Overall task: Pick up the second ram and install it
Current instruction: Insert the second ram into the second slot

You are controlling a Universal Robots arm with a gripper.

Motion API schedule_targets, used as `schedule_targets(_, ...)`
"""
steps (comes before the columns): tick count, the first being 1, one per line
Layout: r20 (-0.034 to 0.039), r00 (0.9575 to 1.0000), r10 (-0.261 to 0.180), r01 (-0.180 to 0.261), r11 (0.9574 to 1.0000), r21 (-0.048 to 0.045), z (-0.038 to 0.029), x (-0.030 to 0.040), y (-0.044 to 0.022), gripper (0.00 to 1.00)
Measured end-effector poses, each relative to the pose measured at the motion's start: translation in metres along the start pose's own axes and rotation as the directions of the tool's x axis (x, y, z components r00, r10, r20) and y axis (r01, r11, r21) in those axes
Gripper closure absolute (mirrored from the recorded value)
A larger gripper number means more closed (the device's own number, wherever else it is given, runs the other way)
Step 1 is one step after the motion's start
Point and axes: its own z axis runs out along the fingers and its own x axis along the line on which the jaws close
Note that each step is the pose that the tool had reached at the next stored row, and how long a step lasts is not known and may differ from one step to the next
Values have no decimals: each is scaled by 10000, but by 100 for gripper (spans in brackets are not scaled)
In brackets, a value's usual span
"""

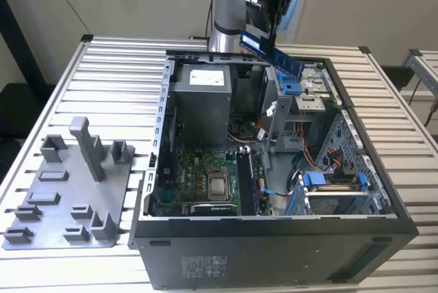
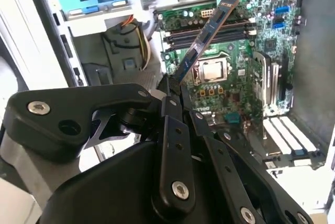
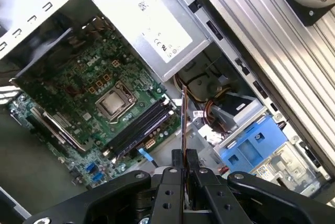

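Note:
The second ram is a narrow blue board with black chips, held tilted above the back of the open computer case. My gripper is shut on it near its middle, high over the case's far edge. In the second wrist view the ram slants out from the gripper across the green motherboard. In the first wrist view the ram shows edge-on above the gripper. The long dark memory slots lie beside the processor socket, well below the stick.
A grey holder tray with upright posts lies on the slatted table at the exterior view's left. Inside the case are the grey power supply, a blue drive bracket, loose cables and a metal drive cage.

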Motion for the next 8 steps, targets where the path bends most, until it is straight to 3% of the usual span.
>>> schedule_targets(5, -18, 9965, 830, -830, 9965, 62, 8, 1, 0, 86)
schedule_targets(8, -25, 9913, 1317, -1316, 9912, 99, 13, 1, 0, 86)
